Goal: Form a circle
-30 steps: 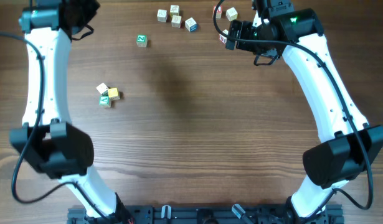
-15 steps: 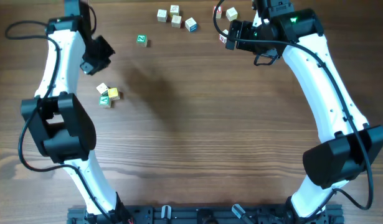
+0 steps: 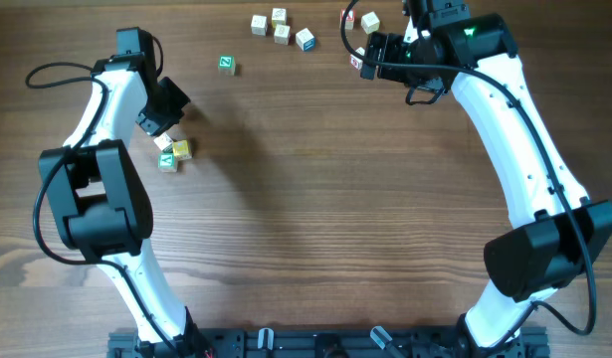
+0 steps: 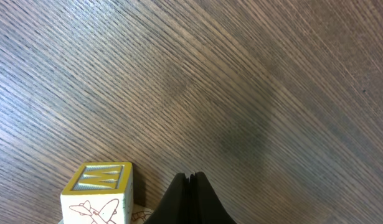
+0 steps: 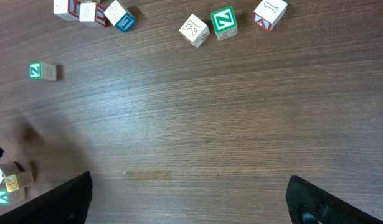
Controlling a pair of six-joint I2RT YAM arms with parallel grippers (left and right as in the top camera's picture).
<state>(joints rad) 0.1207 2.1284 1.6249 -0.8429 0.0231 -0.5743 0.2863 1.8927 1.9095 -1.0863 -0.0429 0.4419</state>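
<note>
The circle is only a small cluster of three pale cubes (image 3: 172, 151) at the left of the table: one cream, one yellow-faced, one green-marked. It also shows small in the right wrist view as the cluster (image 5: 9, 180). My left gripper (image 3: 162, 123) hangs just above and behind it, shut with nothing between its fingers. In the left wrist view the shut gripper (image 4: 190, 182) stands right beside the yellow-faced W cube (image 4: 99, 190), which has a butterfly drawn on its side. My right gripper (image 3: 369, 55) is far off at the top right, and in its own view the gripper (image 5: 190, 200) stands open and holds nothing.
A lone green-marked cube (image 3: 226, 65) lies at the upper left of centre. Several more cubes (image 3: 279, 28) sit along the far edge, and others (image 3: 370, 22) lie by the right gripper. The table is brown wood.
My left arm has swung down from the far left corner toward the three-cube cluster, its gripper staying shut. The right arm and all cubes have not moved.
</note>
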